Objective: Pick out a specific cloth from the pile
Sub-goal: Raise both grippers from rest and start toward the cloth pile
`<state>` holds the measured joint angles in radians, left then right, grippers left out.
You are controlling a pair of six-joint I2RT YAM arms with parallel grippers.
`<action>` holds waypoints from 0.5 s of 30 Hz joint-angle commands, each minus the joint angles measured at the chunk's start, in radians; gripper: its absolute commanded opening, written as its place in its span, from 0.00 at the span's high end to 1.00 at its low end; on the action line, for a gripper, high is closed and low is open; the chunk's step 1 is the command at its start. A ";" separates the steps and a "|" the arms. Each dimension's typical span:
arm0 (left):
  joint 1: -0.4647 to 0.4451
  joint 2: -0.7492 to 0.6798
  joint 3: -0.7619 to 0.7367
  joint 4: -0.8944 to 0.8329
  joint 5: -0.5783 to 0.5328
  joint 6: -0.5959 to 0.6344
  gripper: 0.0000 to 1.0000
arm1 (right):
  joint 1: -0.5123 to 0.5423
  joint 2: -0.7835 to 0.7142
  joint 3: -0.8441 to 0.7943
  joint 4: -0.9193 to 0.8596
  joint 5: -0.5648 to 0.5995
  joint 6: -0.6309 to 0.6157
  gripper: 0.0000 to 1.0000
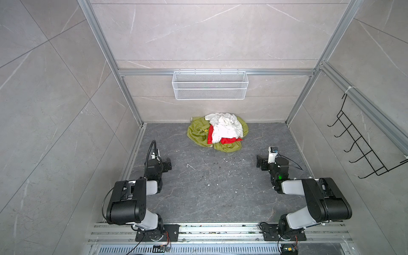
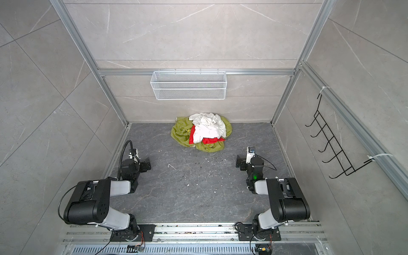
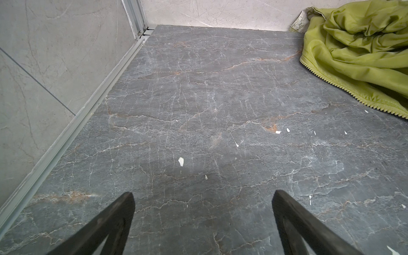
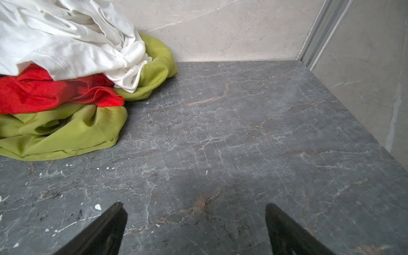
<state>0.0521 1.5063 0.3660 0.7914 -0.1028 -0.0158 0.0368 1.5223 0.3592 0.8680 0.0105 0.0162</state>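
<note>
The cloth (image 1: pixel 230 140), bright red, is found within the pile (image 1: pixel 217 133) at the 12 o'clock edge of the bench (image 1: pixel 209 189), against the back wall. It is sandwiched there: a white cloth (image 1: pixel 225 127) is draped over it and an olive-green cloth (image 1: pixel 196 135) is spread beneath. In both top views only red strips are exposed, at the 6 o'clock and 8 o'clock edges of the white cloth. In the right wrist view the red fabric is seen between white above and green below. The left tool (image 1: pixel 169 164) is positioned at about 9 o'clock on the bench and the right tool (image 1: pixel 258 162) at about 3 o'clock, both well apart from the pile. The fingers of each tool are spread wide, and nothing is held between them.
</note>
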 commanded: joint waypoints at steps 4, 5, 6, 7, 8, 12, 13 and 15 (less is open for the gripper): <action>-0.010 -0.008 -0.005 0.057 -0.023 -0.007 0.00 | -0.002 -0.013 0.000 0.019 -0.003 0.009 0.00; -0.021 -0.011 -0.004 0.055 -0.054 -0.009 0.00 | 0.002 -0.020 0.005 -0.001 -0.004 0.004 0.00; -0.026 -0.022 -0.001 0.042 -0.089 -0.016 0.00 | 0.006 -0.033 0.010 -0.017 0.000 0.001 0.00; -0.027 -0.039 0.004 0.016 -0.105 -0.026 0.00 | 0.013 -0.052 0.018 -0.048 0.007 -0.005 0.00; -0.028 -0.053 0.009 -0.006 -0.116 -0.029 0.00 | 0.020 -0.071 0.030 -0.083 0.014 -0.009 0.00; -0.039 -0.107 0.048 -0.121 -0.153 -0.023 0.00 | 0.037 -0.139 0.071 -0.210 0.058 -0.014 0.00; -0.051 -0.122 0.061 -0.157 -0.191 -0.020 0.00 | 0.045 -0.154 0.079 -0.233 0.064 -0.019 0.00; -0.085 -0.151 0.112 -0.269 -0.287 -0.012 0.00 | 0.069 -0.180 0.102 -0.288 0.091 -0.033 0.00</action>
<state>0.0021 1.4094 0.4007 0.6422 -0.2592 -0.0254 0.0814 1.3834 0.4198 0.6888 0.0528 0.0071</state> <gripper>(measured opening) 0.998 0.997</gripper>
